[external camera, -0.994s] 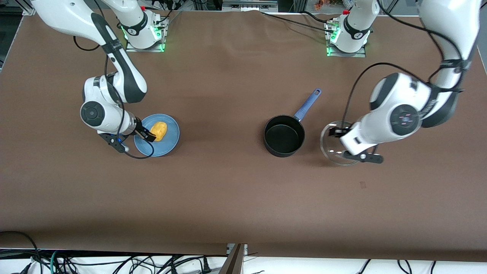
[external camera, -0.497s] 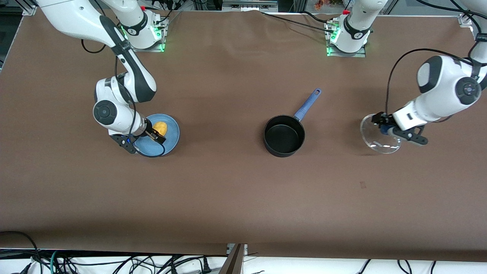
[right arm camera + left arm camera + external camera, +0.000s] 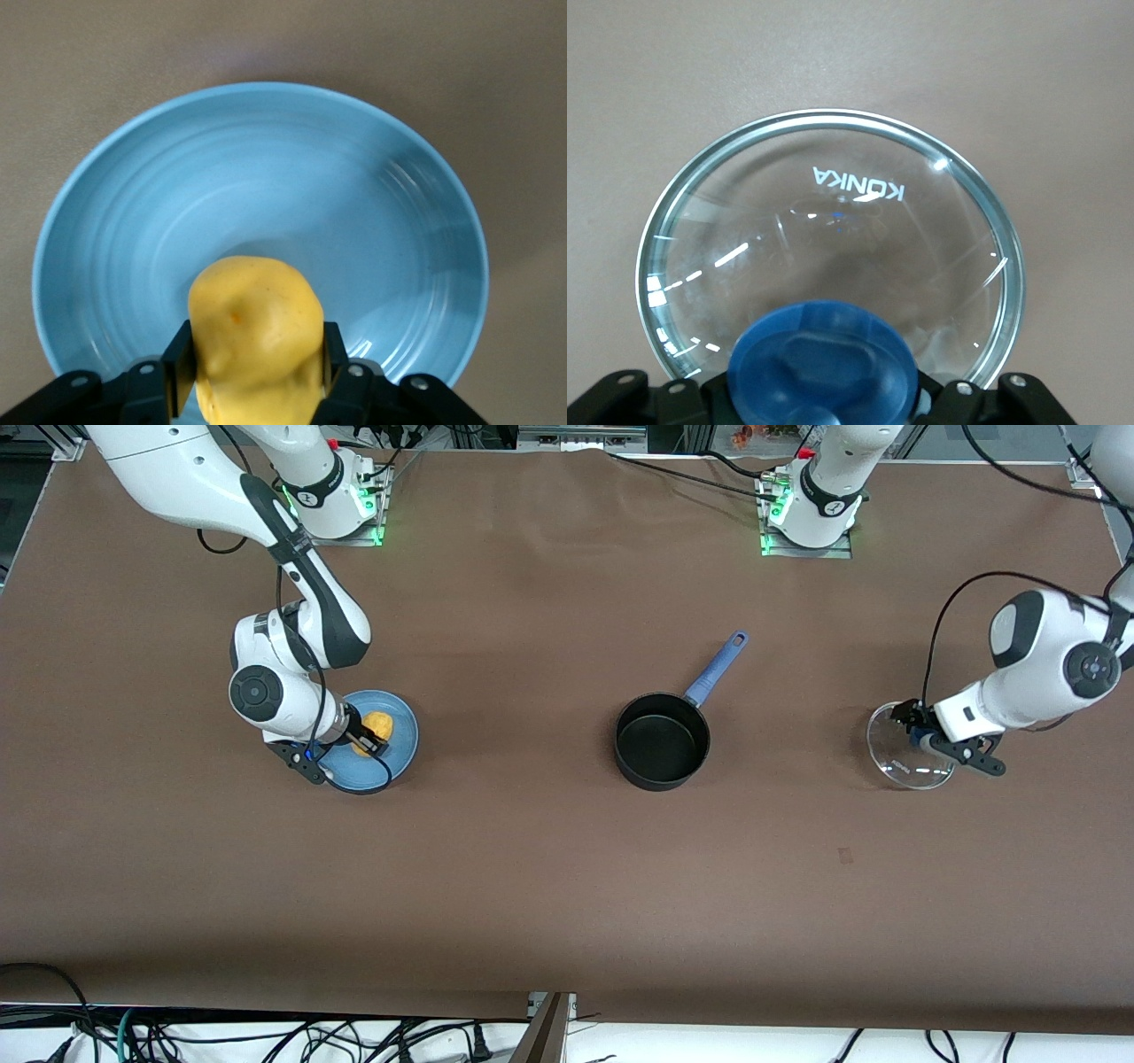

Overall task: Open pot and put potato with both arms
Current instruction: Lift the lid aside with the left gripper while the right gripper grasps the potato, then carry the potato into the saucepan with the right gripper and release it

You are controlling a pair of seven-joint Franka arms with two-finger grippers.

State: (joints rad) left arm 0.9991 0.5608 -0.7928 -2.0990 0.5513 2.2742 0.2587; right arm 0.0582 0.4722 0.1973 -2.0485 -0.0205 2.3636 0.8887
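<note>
Two tools busy: right tool (image 3: 361, 739) closing on yellow lumpy potato (image 3: 257, 332) over blue round plate (image 3: 397, 755); left tool (image 3: 917, 731) clamped on blue knob (image 3: 826, 363) of glass lid (image 3: 833, 239), toward left arm's end of surface. Black saucepan (image 3: 663, 742) open mid-surface.

A: right wrist view: what's in frame?
B: potato (image 3: 257, 332), yellow, lumpy; sits between the two black fingers (image 3: 177, 367) of the right gripper (image 3: 255, 370); a finger at each flank, still closing, so it's not clamped yet.
A: where is it relative to the plate?
B: over the blue plate (image 3: 372, 204); shadow falls on the plate's middle; can't tell if it's touching the plate or just above it.
A: anything else?
B: plate is round, ringed inside, glossy; lies on the brown table (image 3: 523, 80); table shows all around the rim.
</note>
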